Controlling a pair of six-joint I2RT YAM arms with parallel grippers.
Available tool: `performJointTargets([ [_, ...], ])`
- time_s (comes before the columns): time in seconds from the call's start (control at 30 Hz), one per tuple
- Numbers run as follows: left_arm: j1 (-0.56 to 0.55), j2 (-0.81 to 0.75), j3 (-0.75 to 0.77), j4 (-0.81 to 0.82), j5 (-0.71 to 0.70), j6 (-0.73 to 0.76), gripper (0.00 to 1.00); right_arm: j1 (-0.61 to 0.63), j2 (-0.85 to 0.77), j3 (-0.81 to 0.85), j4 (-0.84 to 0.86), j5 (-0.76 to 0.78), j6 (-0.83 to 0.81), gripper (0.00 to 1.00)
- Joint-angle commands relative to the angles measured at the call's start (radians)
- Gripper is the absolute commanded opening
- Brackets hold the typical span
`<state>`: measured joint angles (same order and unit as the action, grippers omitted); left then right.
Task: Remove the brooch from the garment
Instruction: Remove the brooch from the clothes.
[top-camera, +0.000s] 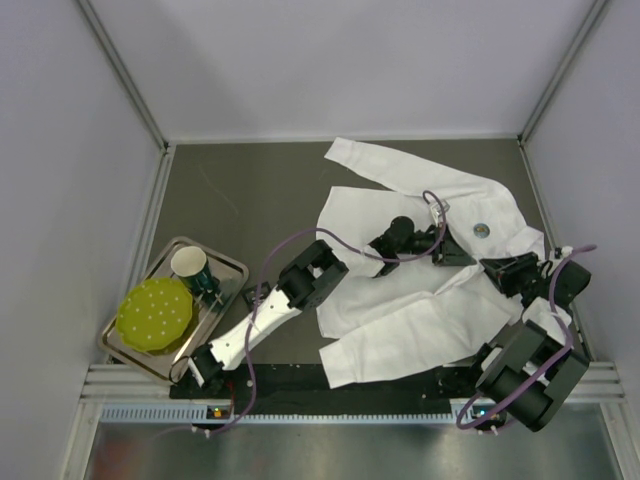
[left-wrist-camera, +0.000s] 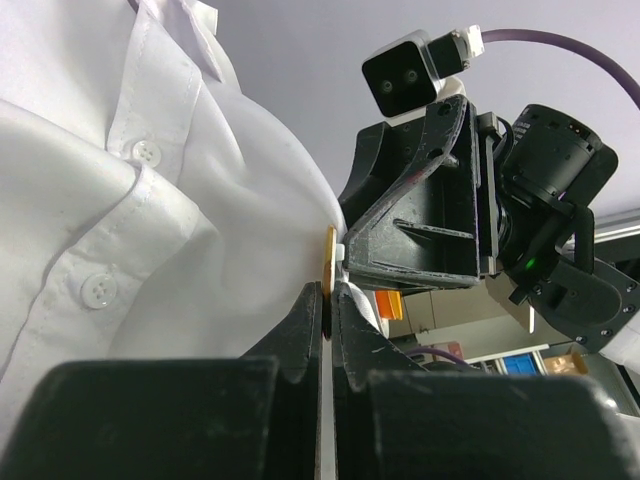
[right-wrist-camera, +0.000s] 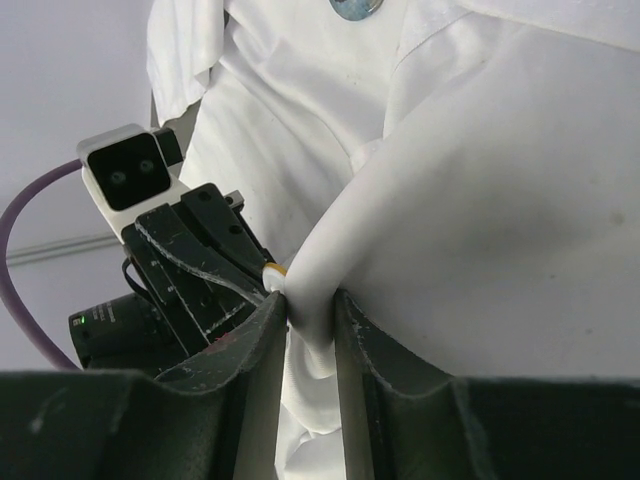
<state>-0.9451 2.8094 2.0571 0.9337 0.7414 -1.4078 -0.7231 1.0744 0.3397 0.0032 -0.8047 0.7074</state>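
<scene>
The garment (top-camera: 400, 310), a big white shirt, lies spread over the dark table. In the left wrist view my left gripper (left-wrist-camera: 328, 291) is shut on the thin gold edge of the brooch (left-wrist-camera: 327, 258), which stands out from the cloth. The brooch (right-wrist-camera: 271, 270) shows as a yellow rim just left of my right gripper (right-wrist-camera: 311, 302), which is shut on a raised fold of the garment (right-wrist-camera: 480, 200) right beside it. From above, the left gripper (top-camera: 458, 250) and the right gripper (top-camera: 497, 266) meet tip to tip over the shirt's chest; the brooch is hidden there.
A small round bluish badge (top-camera: 482, 230) sits on the shirt just beyond the grippers. A metal tray (top-camera: 236, 268) at the left holds a yellow-green disc (top-camera: 153, 313) and a cup (top-camera: 189, 264). Pale walls enclose the table on three sides.
</scene>
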Motion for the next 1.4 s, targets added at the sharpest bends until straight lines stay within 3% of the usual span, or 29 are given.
performJointTargets([
  [0.0, -0.014, -0.064, 0.055, 0.076, 0.027, 0.003, 0.00, -0.004, 0.012, -0.013, 0.023, 0.002, -0.034, 0.26],
  [0.17, -0.020, -0.051, 0.084, 0.051, 0.056, 0.015, 0.00, -0.004, 0.027, -0.010, 0.006, 0.007, -0.054, 0.25],
  [0.47, -0.020, -0.057, 0.095, 0.053, 0.064, 0.027, 0.00, -0.004, 0.042, -0.016, 0.000, 0.012, -0.079, 0.11],
  [0.83, -0.035, -0.036, 0.155, 0.007, 0.127, 0.055, 0.00, -0.002, 0.042, -0.008, 0.001, -0.011, -0.083, 0.13],
  [1.03, -0.060, -0.040, 0.206, -0.240, 0.185, 0.226, 0.00, 0.028, 0.044, -0.002, 0.000, 0.004, -0.092, 0.13],
  [1.2, -0.084, -0.108, 0.190, -0.618, 0.113, 0.538, 0.00, 0.100, 0.009, 0.007, -0.051, 0.082, -0.097, 0.13],
  [1.37, -0.107, -0.111, 0.230, -0.763, 0.070, 0.708, 0.00, 0.132, -0.053, 0.012, -0.068, 0.151, -0.095, 0.13],
])
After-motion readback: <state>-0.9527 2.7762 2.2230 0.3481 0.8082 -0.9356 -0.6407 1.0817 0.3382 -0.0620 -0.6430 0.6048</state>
